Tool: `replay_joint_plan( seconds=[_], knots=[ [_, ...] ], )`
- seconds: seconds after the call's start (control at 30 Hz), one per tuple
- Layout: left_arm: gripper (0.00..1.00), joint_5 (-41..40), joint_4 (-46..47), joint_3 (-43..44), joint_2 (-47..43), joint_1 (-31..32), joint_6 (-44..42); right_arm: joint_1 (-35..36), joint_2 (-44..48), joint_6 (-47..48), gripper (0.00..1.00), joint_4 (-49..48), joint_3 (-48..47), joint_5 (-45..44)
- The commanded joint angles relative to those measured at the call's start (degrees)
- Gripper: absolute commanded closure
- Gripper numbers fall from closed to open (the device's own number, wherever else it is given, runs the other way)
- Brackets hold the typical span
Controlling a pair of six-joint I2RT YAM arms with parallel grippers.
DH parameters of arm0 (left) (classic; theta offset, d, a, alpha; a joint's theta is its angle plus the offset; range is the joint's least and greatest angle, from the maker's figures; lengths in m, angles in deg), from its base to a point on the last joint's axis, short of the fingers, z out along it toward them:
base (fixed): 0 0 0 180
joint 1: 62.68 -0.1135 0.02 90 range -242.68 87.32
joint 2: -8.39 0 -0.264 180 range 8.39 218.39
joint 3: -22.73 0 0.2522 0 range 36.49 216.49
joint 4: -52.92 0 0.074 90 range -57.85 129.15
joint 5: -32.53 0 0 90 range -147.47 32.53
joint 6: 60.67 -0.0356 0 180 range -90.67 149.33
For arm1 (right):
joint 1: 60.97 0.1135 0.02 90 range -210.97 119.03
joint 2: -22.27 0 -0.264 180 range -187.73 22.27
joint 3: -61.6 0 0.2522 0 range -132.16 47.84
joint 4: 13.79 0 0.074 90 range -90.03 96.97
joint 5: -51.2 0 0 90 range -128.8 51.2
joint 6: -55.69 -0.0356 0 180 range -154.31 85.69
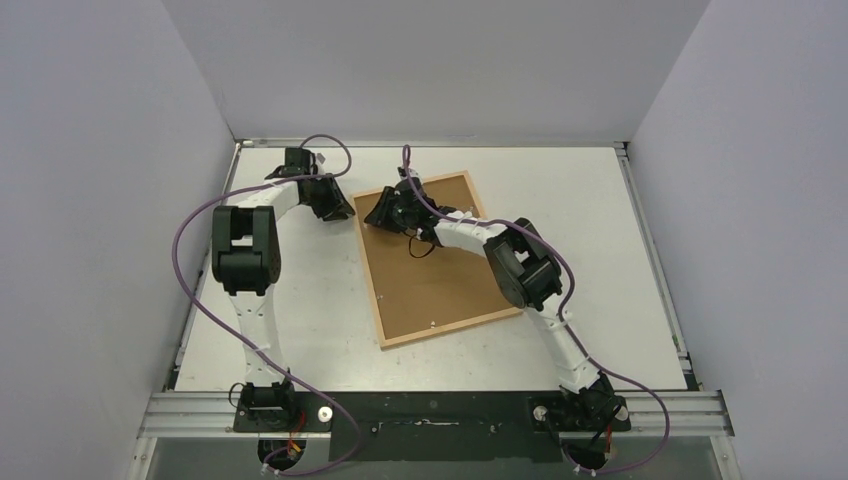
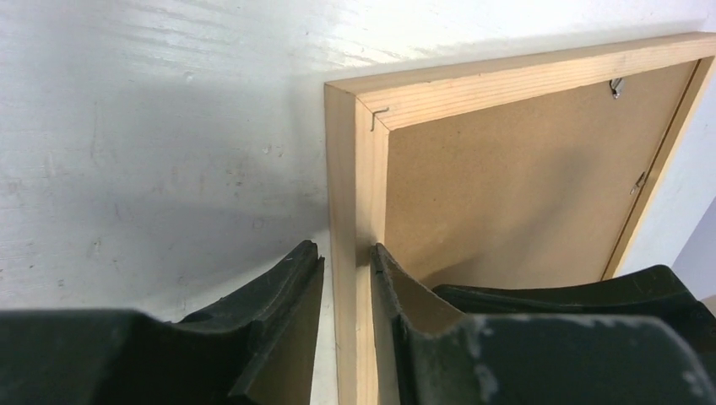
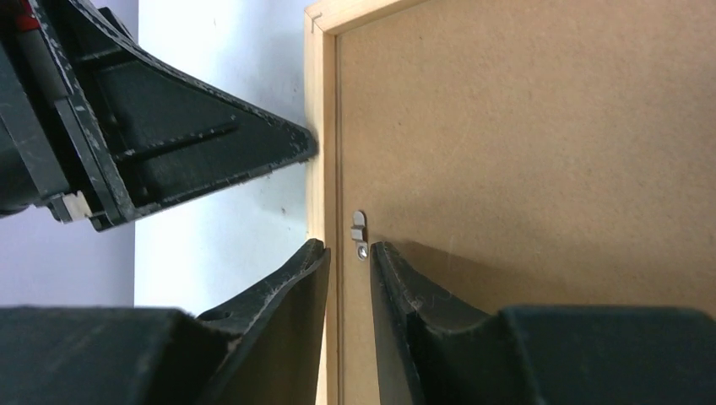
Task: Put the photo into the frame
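Two bent arms: L claw point(image 2: 348, 253) pinches frame point(image 2: 507, 80) bar, R claw point(image 3: 349, 249) astride.

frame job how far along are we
Done: the frame lies back up with the backing board seated in it. In hand: the left hand pinches its side bar; the right hand sits at the same bar beside a clip. Left: unclear, since the photo is nowhere visible.

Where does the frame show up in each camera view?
Top external: the frame lies tilted in the middle of the picture.
Left wrist: it fills the right half, with a corner at upper middle and one bar running down to the bottom edge.
Right wrist: one bar runs vertically, left of centre.
Shared landmark: the brown backing board inside the frame.
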Motion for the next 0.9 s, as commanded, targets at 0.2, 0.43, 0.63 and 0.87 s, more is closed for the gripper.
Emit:
replay_joint_plan(
  seconds=[0.2, 0.43, 0.63, 0.87],
  knots=[
    [0.80, 4.04, -0.56, 2.30, 1.68, -0.02, -2.40, 1.19, -4.87, 0.88, 0.78, 0.22, -7.85, 0.01],
    [0.80, 3.80, -2.00, 2.51, 2.10, -0.02, -3.32, 1.39, -5.31, 1.29, 0.78, 0.66, -8.56, 1.62],
    [0.80, 3.99, -2.28, 3.23, 2.74, -0.02, -3.28, 1.69, -6.63, 2.81, 0.78, 1.21, -10.43, 5.11],
    [0.80, 4.24, -3.25, 4.91, 4.04, -0.02, -3.10, 2.83, -9.48, 9.78, 0.78, 9.31, -14.35, 5.83]
  ],
)
